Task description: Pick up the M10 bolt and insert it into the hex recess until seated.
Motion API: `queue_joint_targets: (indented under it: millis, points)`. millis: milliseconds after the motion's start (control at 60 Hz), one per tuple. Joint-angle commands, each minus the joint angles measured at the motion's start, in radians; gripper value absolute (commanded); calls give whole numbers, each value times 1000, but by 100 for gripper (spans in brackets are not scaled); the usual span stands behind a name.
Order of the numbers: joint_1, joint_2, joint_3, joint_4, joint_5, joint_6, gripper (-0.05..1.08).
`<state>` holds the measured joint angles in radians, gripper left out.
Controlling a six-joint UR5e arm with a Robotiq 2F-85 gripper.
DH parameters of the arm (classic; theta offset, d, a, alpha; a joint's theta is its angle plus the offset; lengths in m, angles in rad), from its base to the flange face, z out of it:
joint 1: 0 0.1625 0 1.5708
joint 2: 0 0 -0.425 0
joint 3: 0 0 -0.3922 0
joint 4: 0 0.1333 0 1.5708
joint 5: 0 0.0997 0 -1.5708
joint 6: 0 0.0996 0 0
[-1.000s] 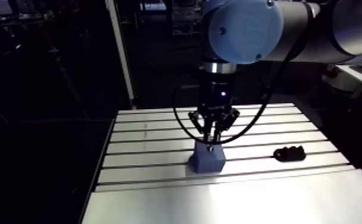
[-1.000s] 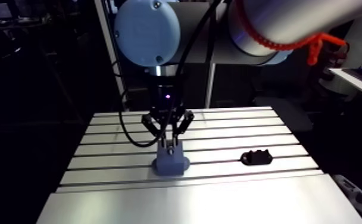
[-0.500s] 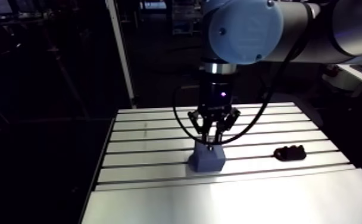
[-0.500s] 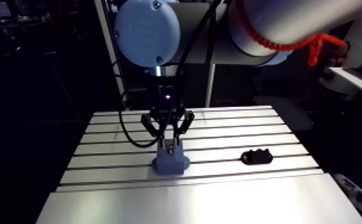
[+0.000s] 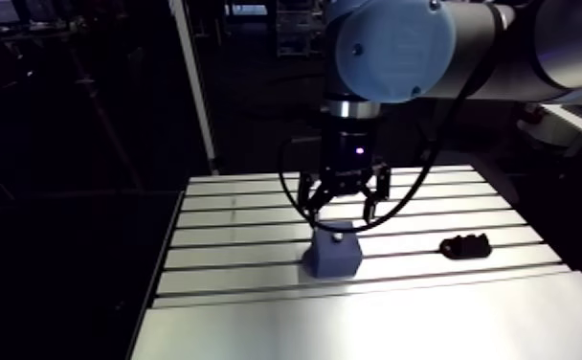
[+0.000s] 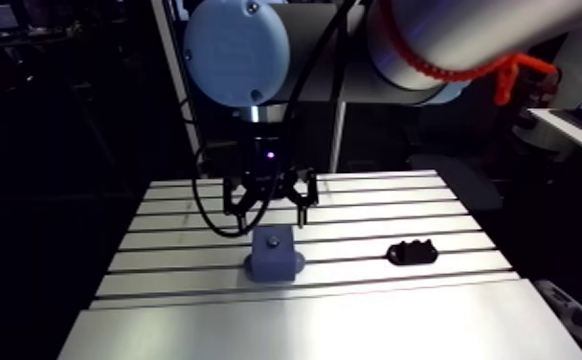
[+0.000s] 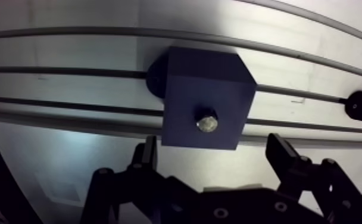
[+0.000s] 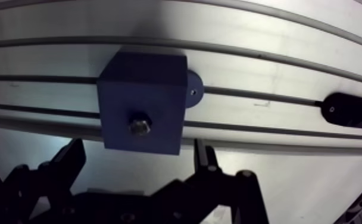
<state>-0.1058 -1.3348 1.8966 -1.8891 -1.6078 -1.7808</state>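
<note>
A blue block (image 7: pixel 206 98) stands on the slotted aluminium table (image 5: pixel 237 239). The M10 bolt (image 7: pixel 206 123) stands in the recess in the block's top, its metal end showing. In the arm view the bolt (image 5: pixel 337 233) shows as a small bright spot on the block (image 5: pixel 334 254). My gripper (image 7: pixel 213 152) hangs just above the block with its fingers (image 7: pixel 146 154) spread wide on either side of the bolt. Nothing is between them, and they do not touch the bolt. In the arm view the gripper (image 5: pixel 343 211) stands over the block.
A small black part (image 5: pixel 465 246) lies on the table to the right of the block; in the wrist view the black part (image 8: pixel 349 109) lies off to the gripper's side. Slots run across the table. A smooth plate (image 5: pixel 371 326) covers the near part.
The fingers, shut on the bolt just before, have spread apart and let go of it. The bolt stays in the block. The gripper has stayed at the same height.
</note>
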Motion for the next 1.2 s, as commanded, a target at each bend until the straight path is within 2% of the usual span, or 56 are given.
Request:
queue_joint_targets:
  millis: [17,233,300,317,333,350,367,383,400,417,433,467,483,500,517,533,550,567,583,600,700,983,1050,1200]
  points:
    - [-3,-8,-4,0,-1,10,1]
    - [-2,-14,-22,3,-1,7,1]
    - [0,-20,-34,6,4,7,5]
    - [0,-23,-39,7,7,7,13]
    - [0,-23,-39,7,7,7,13]
    - [0,-26,-42,10,6,7,21]
    - [0,-26,-42,10,6,7,21]
    - [0,-28,-45,13,6,5,29]
    - [0,-28,-45,13,6,5,29]
    - [0,-31,-48,16,7,7,38]
    - [0,-31,-48,16,7,7,38]
    - [0,-35,-49,20,4,8,61]
    - [0,-35,-49,20,4,8,61]
    - [0,-38,-49,19,4,13,75]
    - [0,-38,-49,19,4,13,75]
    - [0,-41,-50,17,3,25,87]
    - [0,-41,-50,17,3,25,87]
    - [0,-43,-52,17,3,41,95]
    - [0,-43,-52,17,3,41,95]
    - [1,-43,-53,17,4,56,100]
    - [3,-41,-54,20,7,87,107]
    - [5,-29,-46,12,15,102,108]
    - [5,-24,-43,11,9,115,108]
    - [6,-22,-40,2,10,120,108]
